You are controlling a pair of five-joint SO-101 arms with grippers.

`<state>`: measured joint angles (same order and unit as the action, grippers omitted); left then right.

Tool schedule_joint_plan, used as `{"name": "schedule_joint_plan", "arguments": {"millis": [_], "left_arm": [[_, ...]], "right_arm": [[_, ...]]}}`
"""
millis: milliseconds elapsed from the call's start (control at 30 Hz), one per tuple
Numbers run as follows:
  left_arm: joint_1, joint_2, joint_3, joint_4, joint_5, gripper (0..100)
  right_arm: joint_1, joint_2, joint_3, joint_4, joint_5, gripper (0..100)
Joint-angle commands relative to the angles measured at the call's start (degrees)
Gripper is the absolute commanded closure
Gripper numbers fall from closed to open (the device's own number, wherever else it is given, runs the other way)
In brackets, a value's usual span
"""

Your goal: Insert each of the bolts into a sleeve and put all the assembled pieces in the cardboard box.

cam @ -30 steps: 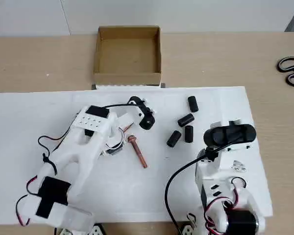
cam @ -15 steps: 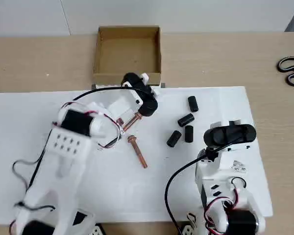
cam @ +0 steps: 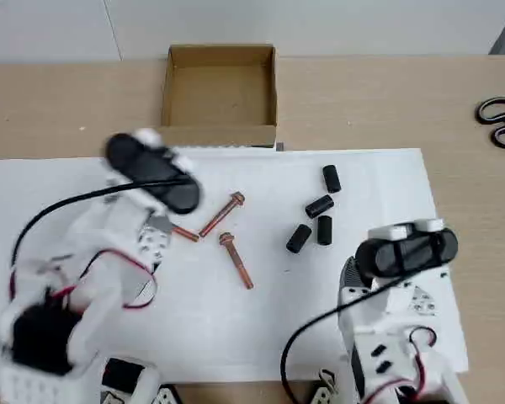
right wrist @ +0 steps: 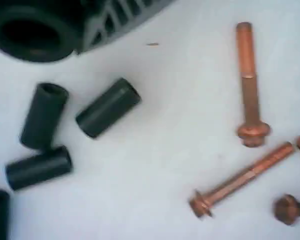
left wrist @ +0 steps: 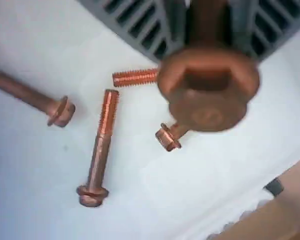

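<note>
From the high view, the left arm (cam: 109, 244) is hanging over the near-left part of the white sheet (cam: 194, 337). The loose bolts (cam: 221, 215) are lying on the sheet just beside its black wrist, on the side toward the right arm (cam: 404, 252). Four sleeves (cam: 319, 205) are lying in a loose cluster just ahead of the right arm. The cardboard box (cam: 220, 93) is standing open beyond the left arm, just past the sheet's far edge. Scissors (cam: 501, 118) are lying well off to the right arm's outer side.

In the left wrist view, the left gripper (left wrist: 207, 20) is clamping the held bolt (left wrist: 207, 90) by its shank between grey ribbed jaws. The bolt is copper-coloured, and its flanged hexagonal head is pointing at the camera. Below the gripper, two loose bolts are lying, one in full view, showing a smooth shank, a threaded tip and a flanged head, the other cut off by the picture's edge. A threaded end and another flanged head are peeking out from behind the held bolt, and whether they belong to one bolt cannot be told.

In the right wrist view, the right gripper (right wrist: 65, 27) is gripping the held sleeve (right wrist: 27, 32), a short matte black tube resting against a ribbed jaw with its hollow mouth facing the camera. The four sleeves on the sheet are lying near the gripper. The copper loose bolts are lying farther from it.
</note>
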<state>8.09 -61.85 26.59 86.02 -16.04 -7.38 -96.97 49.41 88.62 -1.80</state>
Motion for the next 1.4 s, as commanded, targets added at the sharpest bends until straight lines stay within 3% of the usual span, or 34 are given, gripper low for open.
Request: {"name": "schedule_joint_plan", "arguments": {"millis": [0,133,333,567,800,1100,1233,1367], "left_arm": [[-2.2,-9.49,3.65,-0.26,5.1,99],[-2.11,-22.15,13.05,-0.97,13.8,99],[-2.11,-42.99,29.76,-9.58,26.46,99],[-2.02,-42.29,32.04,-15.74,41.41,99],[-2.02,-42.37,34.68,-21.98,42.46,99],[-2.02,-42.37,41.27,-32.7,42.73,99],[-0.35,-42.37,44.0,-35.69,42.81,99],[6.51,-42.29,44.53,-35.96,42.81,99]], "right_arm": [[-4.79,0.22,-2.81,0.48,1.32,99.5],[-8.4,0.22,-2.81,-0.13,1.32,99.5],[-9.01,-0.66,-2.73,-0.13,0.97,99.5],[-9.01,-7.43,-0.97,-0.04,1.41,99.5],[-9.01,-7.08,0.88,-1.8,1.23,99.5],[-9.27,-7.08,14.51,-22.46,1.14,99.5],[-14.64,-7.08,19.78,-27.91,1.23,99.5],[-23.08,-7.08,25.32,-33.54,1.32,99.5]]}}
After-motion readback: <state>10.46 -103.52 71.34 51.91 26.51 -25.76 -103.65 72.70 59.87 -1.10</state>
